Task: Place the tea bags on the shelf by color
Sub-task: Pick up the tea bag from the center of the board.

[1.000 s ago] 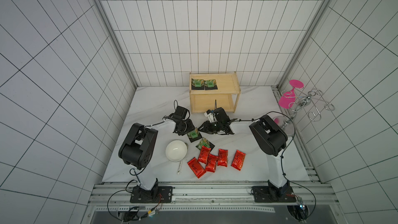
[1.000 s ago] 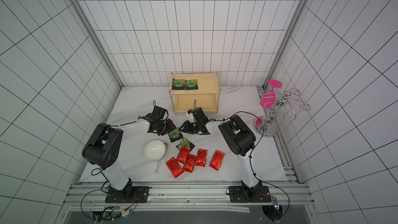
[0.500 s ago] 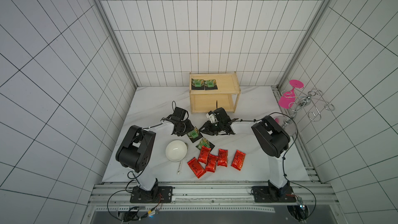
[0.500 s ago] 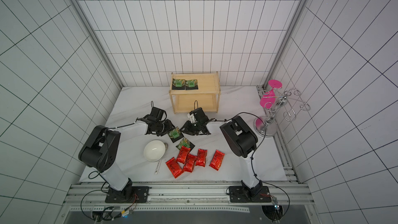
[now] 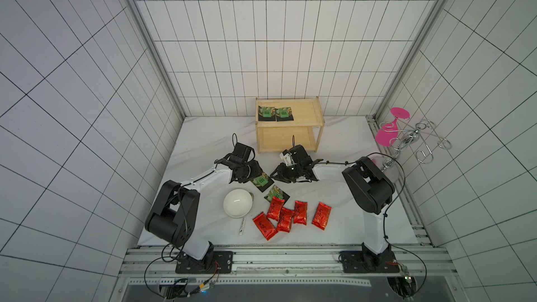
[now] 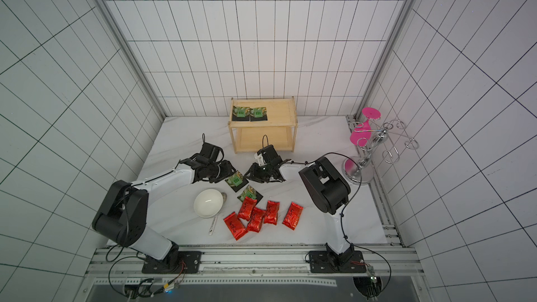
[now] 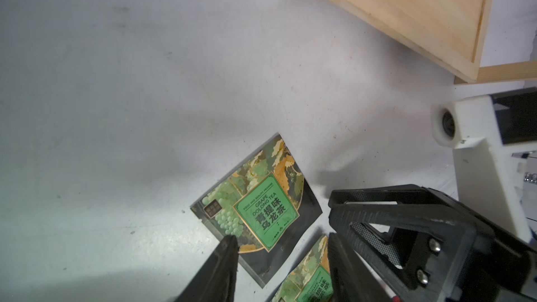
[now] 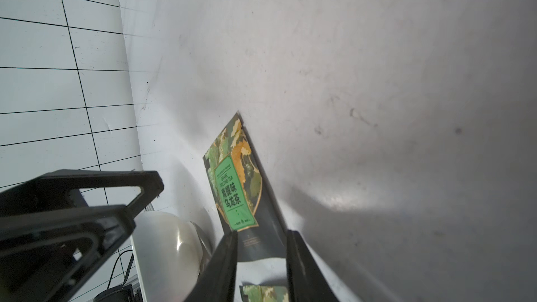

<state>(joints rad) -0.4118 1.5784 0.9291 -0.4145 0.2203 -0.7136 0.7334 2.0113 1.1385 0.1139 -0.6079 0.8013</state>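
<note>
On the top board of the wooden shelf (image 5: pixel 305 111) lie two black tea bags (image 5: pixel 274 112) with green centres. Another black tea bag (image 5: pixel 260 181) (image 7: pixel 258 210) lies on the table between my two grippers. My left gripper (image 5: pixel 255 177) (image 7: pixel 282 244) is open, one fingertip (image 7: pixel 229 242) over the bag's corner. My right gripper (image 5: pixel 274 176) (image 8: pixel 261 242) is open too. The bag's dark end (image 8: pixel 261 245) sits between its fingers; whether they touch it I cannot tell. A second black bag (image 5: pixel 275 193) lies just in front. Several red tea bags (image 5: pixel 285 219) are grouped near the table's front.
A white bowl (image 5: pixel 237 202) stands left of the red bags, with a spoon handle (image 5: pixel 242 226) sticking out toward the front. A chrome wire stand with pink discs (image 5: pixel 406 140) stands at the right edge. The shelf's lower board (image 5: pixel 286 140) holds nothing.
Both grippers stay at the black tea bag on the table. My left arm has shifted slightly. The bag between my grippers has turned a little; the other bags lie where they were.
</note>
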